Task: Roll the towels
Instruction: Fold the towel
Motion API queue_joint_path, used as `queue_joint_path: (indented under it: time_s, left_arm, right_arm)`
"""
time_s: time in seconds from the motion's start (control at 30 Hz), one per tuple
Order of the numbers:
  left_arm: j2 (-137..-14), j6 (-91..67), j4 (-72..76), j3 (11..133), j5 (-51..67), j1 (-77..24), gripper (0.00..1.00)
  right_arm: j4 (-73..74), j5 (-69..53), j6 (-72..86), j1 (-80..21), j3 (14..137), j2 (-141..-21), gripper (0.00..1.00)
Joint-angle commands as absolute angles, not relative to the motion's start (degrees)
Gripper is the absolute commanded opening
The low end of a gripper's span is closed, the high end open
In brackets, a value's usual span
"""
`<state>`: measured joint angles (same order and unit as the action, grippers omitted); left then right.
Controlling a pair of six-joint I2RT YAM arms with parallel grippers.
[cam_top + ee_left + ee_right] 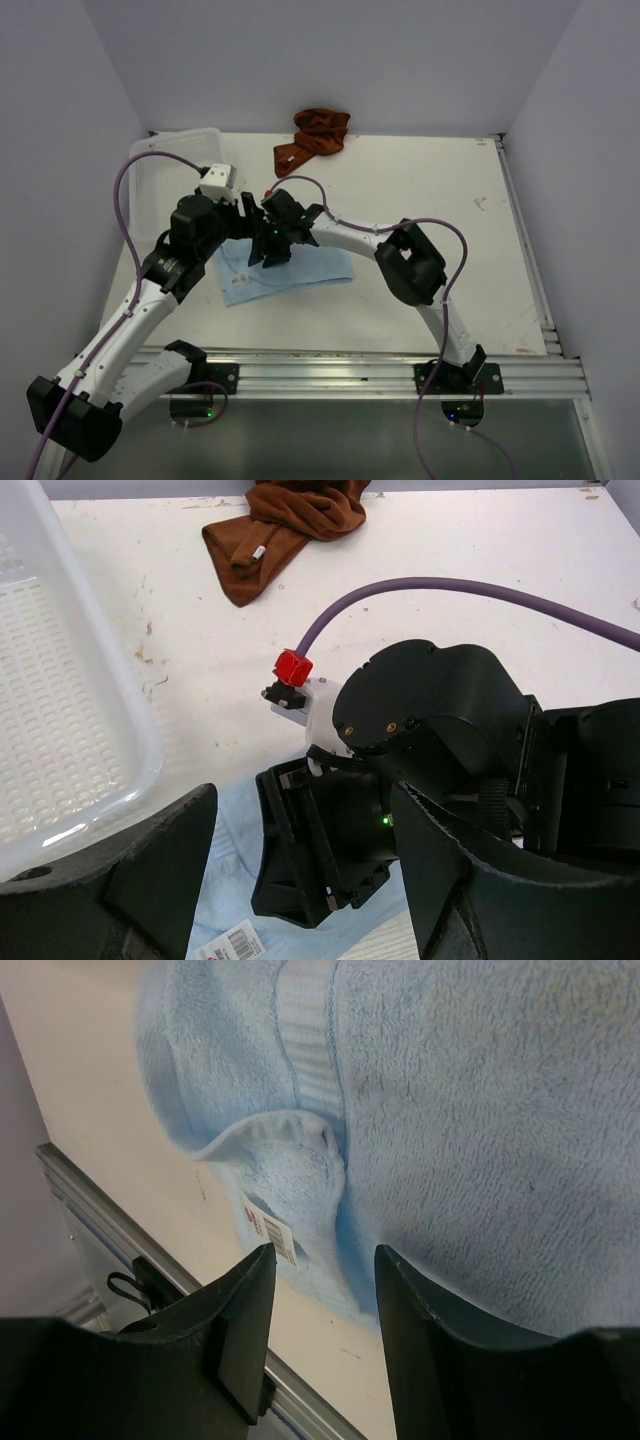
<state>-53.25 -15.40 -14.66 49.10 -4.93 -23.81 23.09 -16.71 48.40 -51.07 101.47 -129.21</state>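
White tabletop (440, 210), closed in by plain grey walls, carries everything we work with. At its far left stands the white mesh basket (60, 710), which takes no part in rolling. Both arms reach in over the middle of the table and meet above the sky-blue towel (320, 268), which lies spread flat near the front edge. The rust towel (315, 138) sits crumpled against the back wall, well apart from both arms. The left gripper (303, 810) has its jaws spread wide with nothing between them. The right gripper (322, 1270) hangs just above the blue cloth, its jaws parted and empty. We judge both towels light, limp and fuzzy. They will sag, bunch and drag on the table rather than slide cleanly, so a roll needs the cloth pinned as it turns. We recommend gripping a hemmed edge or corner, where the fabric is thicker. The overhead view alone shows both towels and both arms together, but it hides the blue towel's centre behind the wrists. The right wrist view shows a raised fold (290, 1150) at one corner and the small printed label (272, 1228) beside it. The left wrist view alone shows the basket's perforated floor.
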Motion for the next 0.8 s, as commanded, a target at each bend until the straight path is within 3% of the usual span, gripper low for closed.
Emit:
queue_joint_path:
  time_s: [0.0,0.77]
  left_arm:
    - [-52.38,-14.77,-12.66,49.39,-5.01,-23.99,0.74]
    - [-52.21,-14.77,-12.57,49.31,-4.57,-24.43,0.74]
  right_arm:
    - [21.45,-17.31,47.46,-51.59,101.95,-127.79,0.48]
    - [19.69,-21.18,45.70,-54.76,102.92,-129.29,0.49]
